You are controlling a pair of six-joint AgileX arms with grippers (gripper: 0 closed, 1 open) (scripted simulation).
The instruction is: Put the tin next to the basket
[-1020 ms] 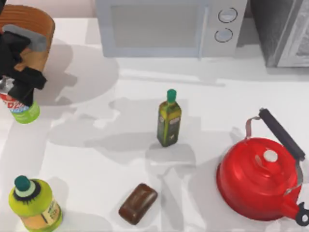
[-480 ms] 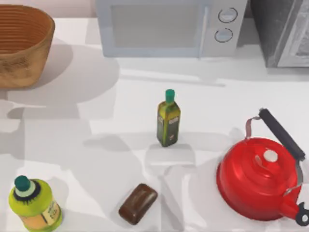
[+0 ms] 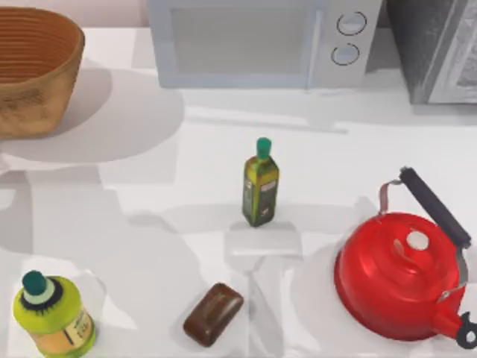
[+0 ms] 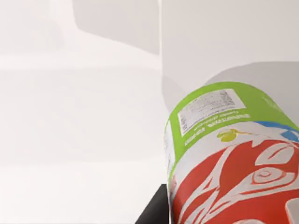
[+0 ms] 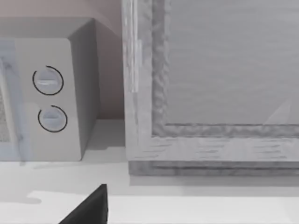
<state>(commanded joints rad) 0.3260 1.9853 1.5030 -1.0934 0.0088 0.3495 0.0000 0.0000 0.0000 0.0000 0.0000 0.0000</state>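
Observation:
The tin (image 4: 233, 158), red and white with a light green band, sits very close in the left wrist view, tilted over the white table. My left gripper (image 4: 219, 217) is shut on it, and one dark finger (image 4: 154, 212) shows beside the tin. The tan wicker basket (image 3: 30, 82) stands at the table's far left corner in the top view. My right gripper (image 5: 88, 210) is parked near the back right, facing the microwave's dials and a grey cabinet.
A microwave (image 3: 253, 41) and a grey cabinet (image 3: 440, 45) line the back edge. A dark oil bottle (image 3: 260, 186) stands mid-table, a red kettle (image 3: 402, 276) front right, a yellow-green bottle (image 3: 52, 317) front left, and a brown bar (image 3: 214, 313) lies front centre.
One second ago my left gripper held the tin just in front of the basket in the top view. Both have since passed off the left edge, and their shadows have shifted.

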